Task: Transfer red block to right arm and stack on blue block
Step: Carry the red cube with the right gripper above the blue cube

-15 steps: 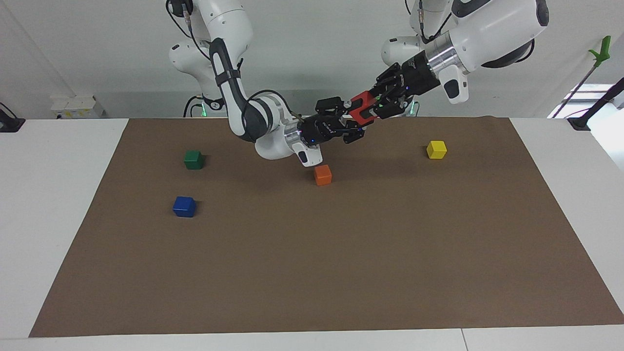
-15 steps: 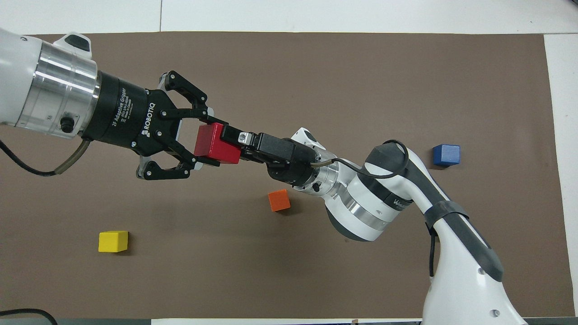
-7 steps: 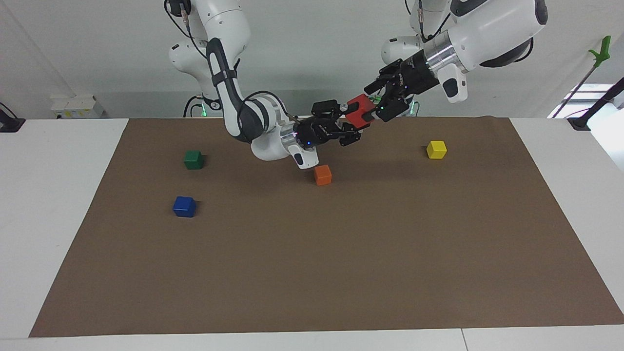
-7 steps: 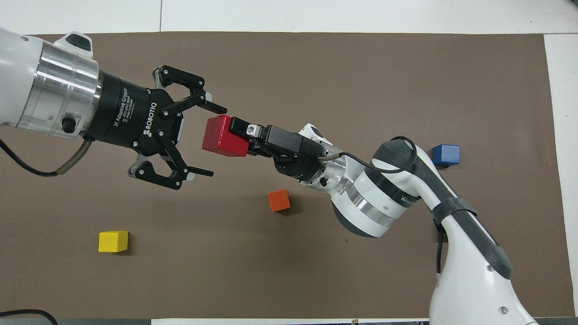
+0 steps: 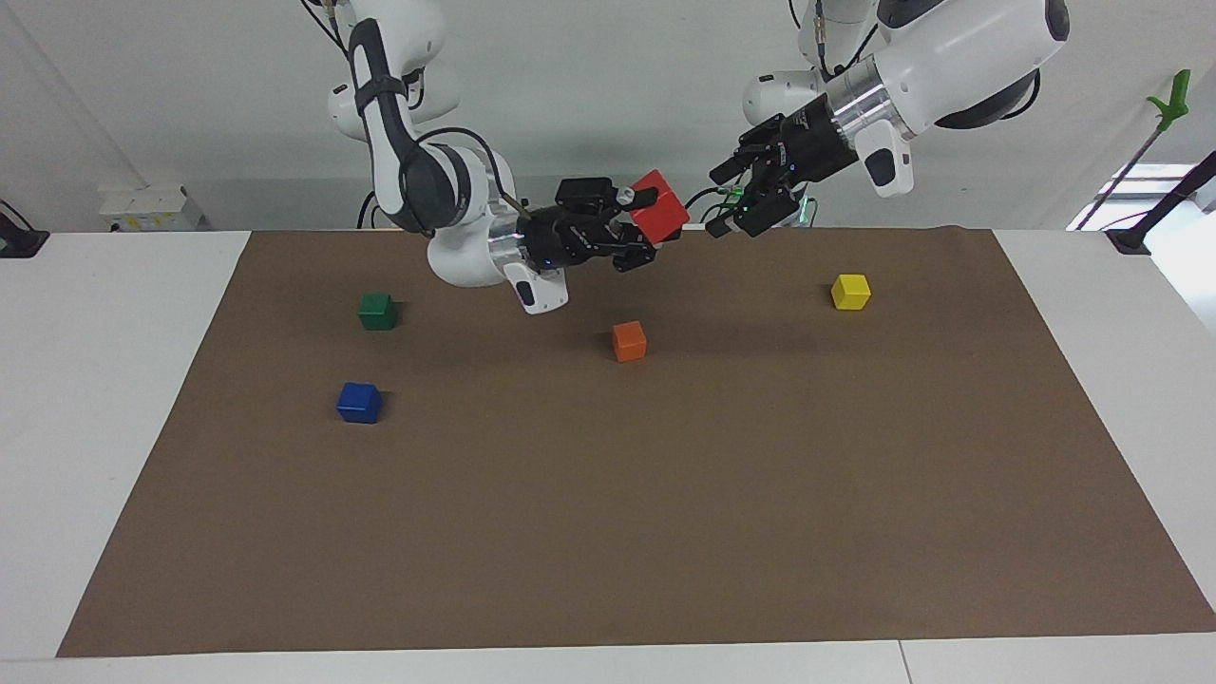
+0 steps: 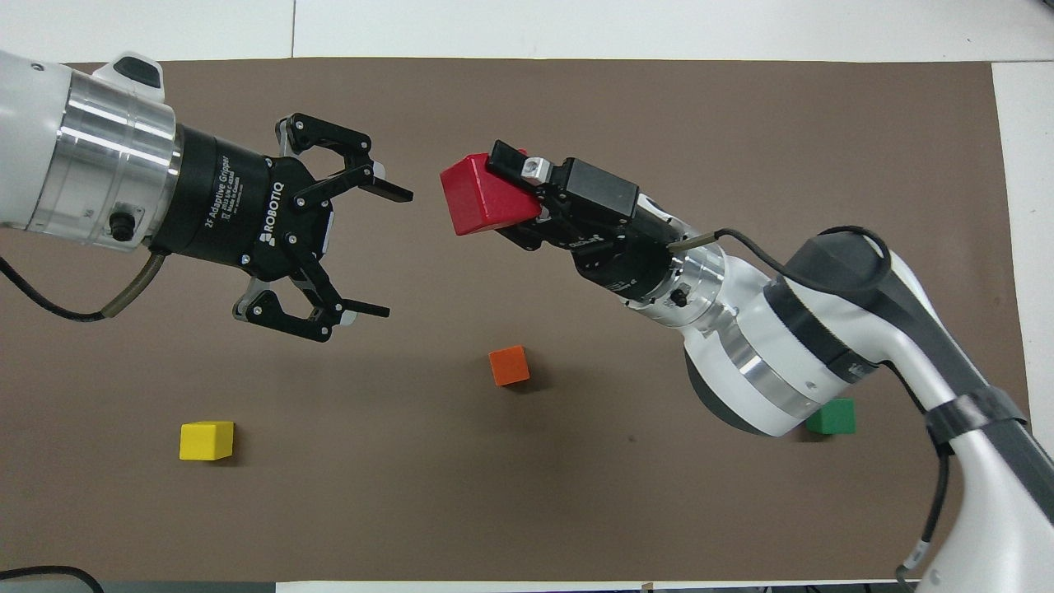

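Right claw (image 5: 642, 228) clamps smooth red block (image 5: 660, 218).

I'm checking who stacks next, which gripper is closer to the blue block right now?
Right. The right gripper, shut on the red block, is up toward the blue block's end; the left gripper hangs open nearer the yellow block.

red block (image 5: 660, 209): small bright red cube, tilted, up in the air, clamped in the right arm (image 5: 446, 204)'s gripper over the brown mat. blue block (image 5: 359, 402): deep blue cube, flat on the mat toward the right arm's end, nothing on it.
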